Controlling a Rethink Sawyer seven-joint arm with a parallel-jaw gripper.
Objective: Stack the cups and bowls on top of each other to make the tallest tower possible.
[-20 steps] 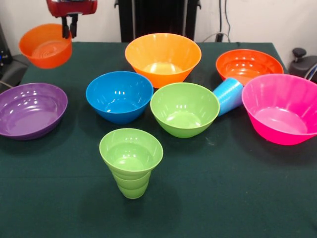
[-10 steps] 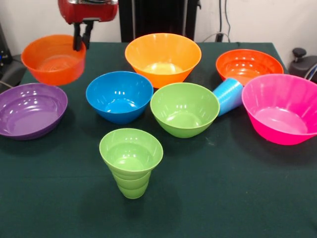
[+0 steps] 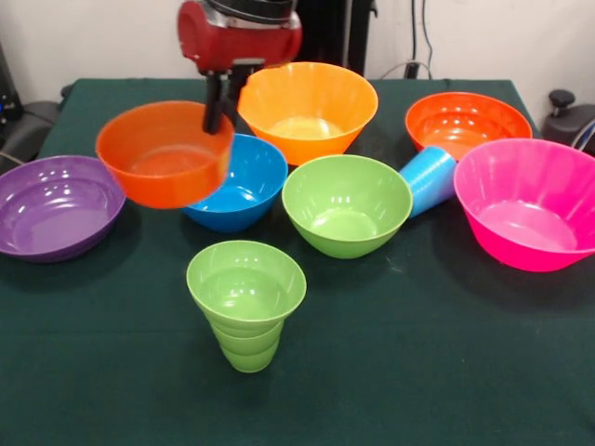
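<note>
**One orange bowl held in the air above a table of bowls and cups**

Eight pieces show on the dark green table (image 3: 446,372), none of them stacked; nearest the camera a lime green cup (image 3: 246,302) stands upright and alone; behind it sit a green bowl (image 3: 346,204) at centre and a blue bowl (image 3: 232,181) to its left, with a purple bowl (image 3: 58,204) at the left edge and a pink bowl (image 3: 528,204) at the right; a light blue cup (image 3: 429,178) lies tilted between the green and pink bowls.

Above the blue bowl's left side hangs an orange bowl (image 3: 165,153), clear of the table and tipped slightly; the gripper (image 3: 219,107), on a red arm reaching down from the top, is clamped on its right rim.

Farther back stand a yellow-orange bowl (image 3: 307,107) and a second, shallow orange bowl (image 3: 467,121).

Judged step: carrying the first piece to a base; the lime green cup in front looks the likeliest; the next move calls for centring and levelling before lowering; the yellow-orange bowl stands close beside the gripper and could be knocked.
</note>
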